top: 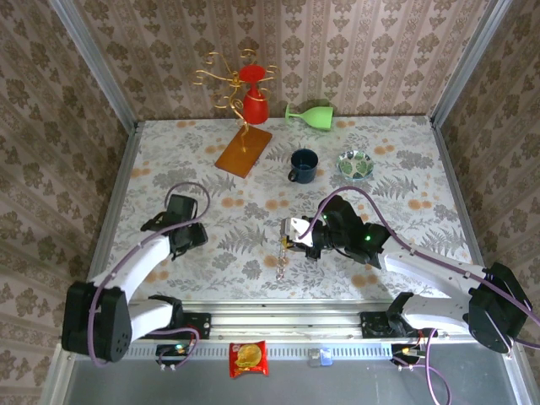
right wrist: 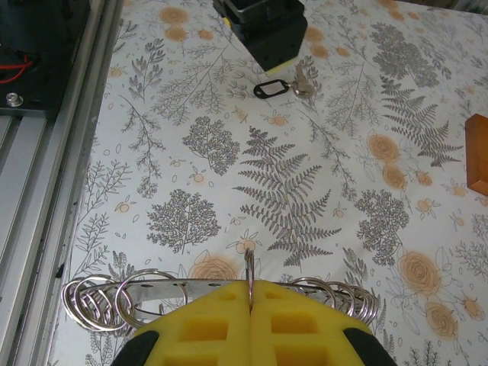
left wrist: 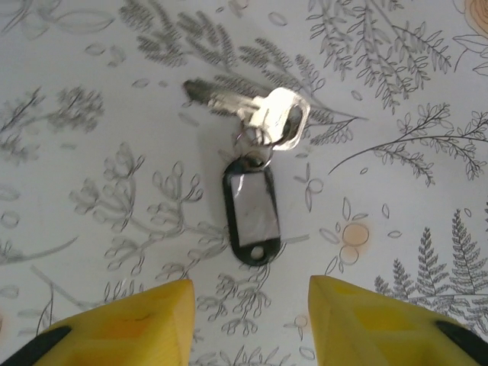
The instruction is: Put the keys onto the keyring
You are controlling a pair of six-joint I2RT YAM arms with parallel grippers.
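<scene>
Two roles show: the right gripper (right wrist: pixel 250 293) clamps the keyring (right wrist: pixel 249 263) steady for threading, while the left gripper (left wrist: pixel 250 320) hovers spread and empty above the keys (left wrist: pixel 268 116).

The key (left wrist: pixel 263 114) is bright polished metal; its tag (left wrist: pixel 249 213) looks like glossy black plastic. Lower left in the right wrist view, wire rings (right wrist: pixel 114 301) gleam metallic over the matt printed tabletop (right wrist: pixel 229 76).
</scene>
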